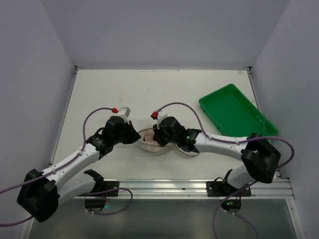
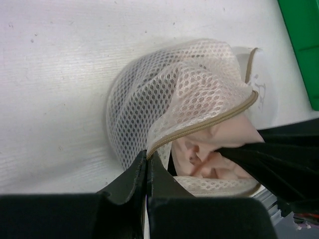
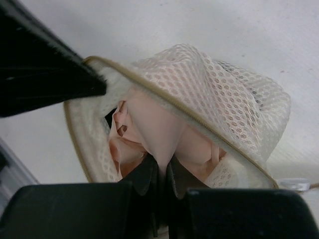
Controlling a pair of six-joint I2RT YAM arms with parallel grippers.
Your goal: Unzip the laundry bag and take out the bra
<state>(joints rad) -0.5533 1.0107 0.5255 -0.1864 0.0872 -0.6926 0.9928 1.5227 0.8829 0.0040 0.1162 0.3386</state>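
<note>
The laundry bag (image 1: 152,144) lies near the table's front middle, a cream mesh case with a tan zip rim, its flap open. My left gripper (image 2: 147,160) is shut on the tan rim of the bag (image 2: 164,99). The pale pink bra (image 2: 219,149) lies bunched in the opening. My right gripper (image 3: 165,172) reaches into the bag (image 3: 234,99) and is shut on a fold of the bra (image 3: 154,134). In the top view both grippers, left (image 1: 133,135) and right (image 1: 162,139), meet over the bag.
A green plastic tray (image 1: 234,112) stands at the right back of the white table (image 1: 124,94). A second round half of the case (image 1: 188,151) lies under the right arm. A metal rail (image 1: 164,186) runs along the near edge.
</note>
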